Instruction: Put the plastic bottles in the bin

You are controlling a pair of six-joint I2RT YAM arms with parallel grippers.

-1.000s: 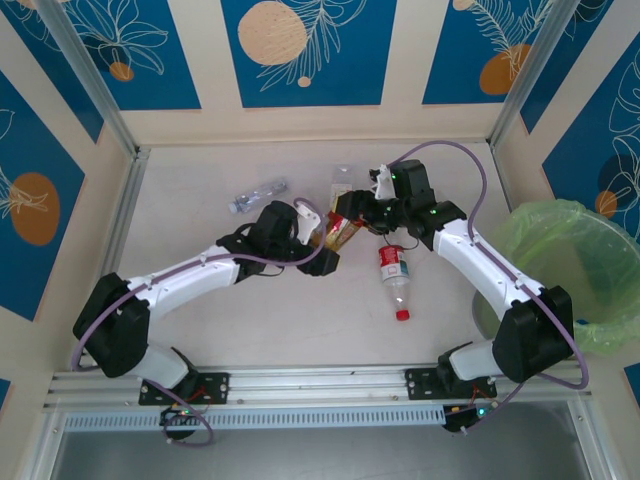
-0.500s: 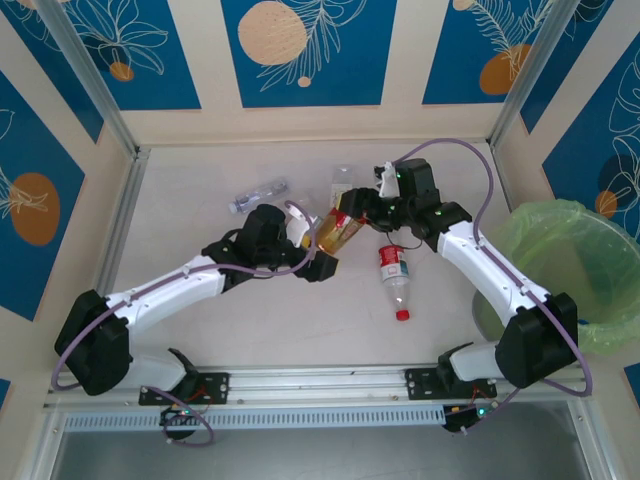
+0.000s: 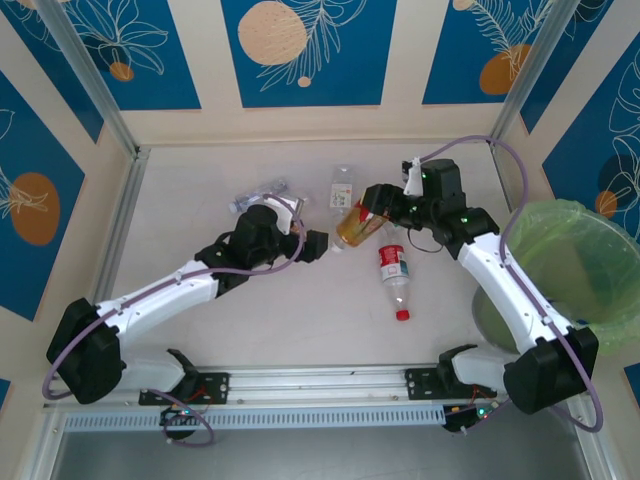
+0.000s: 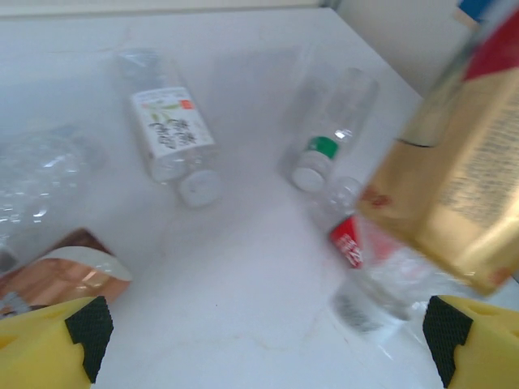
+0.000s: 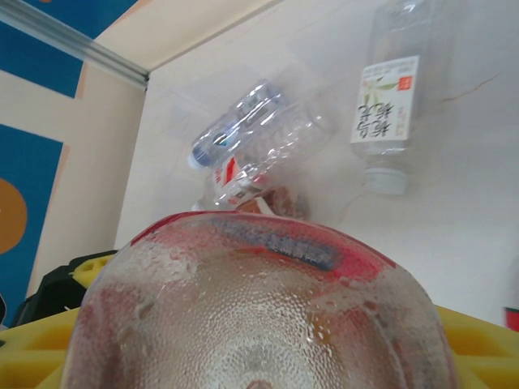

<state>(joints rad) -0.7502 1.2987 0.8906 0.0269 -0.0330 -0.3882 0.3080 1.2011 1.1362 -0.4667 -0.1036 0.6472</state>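
The right gripper (image 3: 368, 210) pinches the gold-labelled bottle (image 3: 355, 224), its jaws half closed around the body. In the right wrist view the bottle's dimpled base (image 5: 259, 324) bulges out past the yellow fingers (image 5: 482, 340). The bottle is textured, uncrushed plastic and much of it overhangs the fingertips, so I judge the grip shallow. A quick swing could twist the bottle or let it slide free.

The bin (image 3: 556, 210) sits well apart from these jaws, off to their side beyond the right arm's elbow, so the carry is long. A drop on the way would land on the table (image 3: 200, 180), probably beside the red-labelled bottle (image 3: 394, 268) lying just below the jaws.

The left gripper (image 3: 313, 243) is spread wide with nothing between its jaws. In its own view the gold-labelled bottle (image 4: 462, 170) looms just ahead of its right finger (image 4: 478, 340); whether they touch I cannot tell. If either arm moves carelessly, that finger could clip the bottle and knock it loose. The white-labelled bottle (image 4: 170, 130) lies further ahead of the open jaws.
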